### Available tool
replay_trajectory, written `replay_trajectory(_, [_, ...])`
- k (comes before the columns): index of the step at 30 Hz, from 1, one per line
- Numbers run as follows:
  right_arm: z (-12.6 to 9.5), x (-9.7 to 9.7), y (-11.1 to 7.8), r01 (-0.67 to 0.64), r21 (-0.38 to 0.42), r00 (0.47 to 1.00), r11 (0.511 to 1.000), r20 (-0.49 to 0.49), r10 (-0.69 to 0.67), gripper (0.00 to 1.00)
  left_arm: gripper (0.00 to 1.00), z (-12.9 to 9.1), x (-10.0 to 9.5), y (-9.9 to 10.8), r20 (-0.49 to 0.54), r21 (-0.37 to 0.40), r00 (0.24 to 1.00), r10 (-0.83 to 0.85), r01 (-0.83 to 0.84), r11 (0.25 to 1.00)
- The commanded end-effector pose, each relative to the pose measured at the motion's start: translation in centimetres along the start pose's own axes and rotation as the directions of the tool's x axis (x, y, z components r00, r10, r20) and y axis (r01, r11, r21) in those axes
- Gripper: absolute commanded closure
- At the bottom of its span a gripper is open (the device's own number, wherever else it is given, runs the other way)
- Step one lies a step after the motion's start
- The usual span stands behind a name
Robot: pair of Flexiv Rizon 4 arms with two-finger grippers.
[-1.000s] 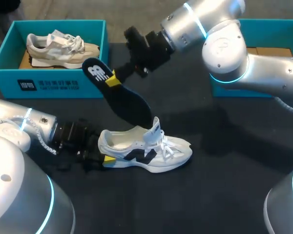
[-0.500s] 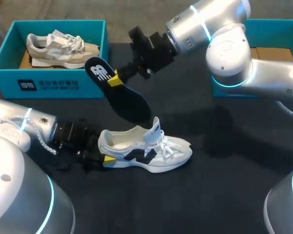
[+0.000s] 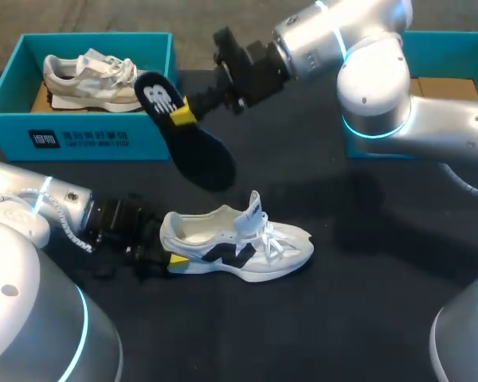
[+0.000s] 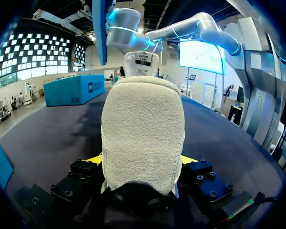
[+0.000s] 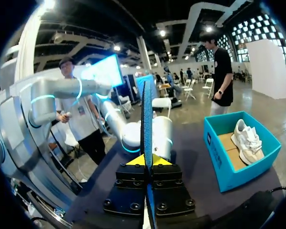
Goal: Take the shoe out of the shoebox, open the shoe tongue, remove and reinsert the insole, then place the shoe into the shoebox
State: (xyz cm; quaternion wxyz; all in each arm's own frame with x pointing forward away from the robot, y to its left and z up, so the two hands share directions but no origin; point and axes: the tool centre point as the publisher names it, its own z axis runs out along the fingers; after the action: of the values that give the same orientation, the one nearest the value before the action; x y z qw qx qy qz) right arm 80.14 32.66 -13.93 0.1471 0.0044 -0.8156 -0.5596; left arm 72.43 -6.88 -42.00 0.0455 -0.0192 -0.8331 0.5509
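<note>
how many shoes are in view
2: a white-and-black sneaker on the table, its heel in the left gripper; a beige sneaker in the left shoebox. The right shoebox is partly hidden.

The silver left arm with a cyan light ring (image 3: 40,199) lies low and nearly level over the dark bench (image 3: 366,302). It comes in from the left, and its yellow-tipped left pincer (image 3: 169,260) grips the heel of the white and black sneaker (image 3: 247,243) from both sides. The silver right arm (image 3: 374,72) comes in from the right, bent at the elbow, and extends past the middle above the bench. Its yellow-tipped right pincer (image 3: 183,114) is clamped on the flat dark blue insole (image 3: 197,151), one finger on each face.
</note>
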Motion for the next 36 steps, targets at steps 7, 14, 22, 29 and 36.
replay_trajectory(7, [-2.6,0.6,6.0,-0.132,-0.161,0.983,0.978,-0.148,0.108,1.00,1.00,0.3,0.2,0.6,0.003,-0.001,1.000,-0.001,0.001,1.000])
replay_trajectory(14, [-6.6,2.6,10.5,-0.173,-0.277,0.978,0.945,-0.161,0.132,1.00,1.00,0.3,0.2,0.6,0.003,-0.001,1.000,-0.001,0.001,1.000])
replay_trajectory(22, [-10.7,5.8,12.9,-0.208,-0.319,0.978,0.925,-0.069,0.196,1.00,1.00,0.3,0.2,0.6,0.003,-0.001,1.000,-0.001,0.001,1.000])
replay_trajectory(29, [-12.0,8.4,12.6,-0.256,-0.328,0.964,0.909,-0.017,0.265,1.00,1.00,0.3,0.2,0.6,0.003,-0.001,1.000,-0.001,0.001,1.000])
replay_trajectory(36, [-13.6,11.7,11.9,-0.289,-0.329,0.946,0.899,0.046,0.321,1.00,1.00,0.3,0.2,0.6,0.003,-0.001,1.000,-0.001,0.001,1.000])
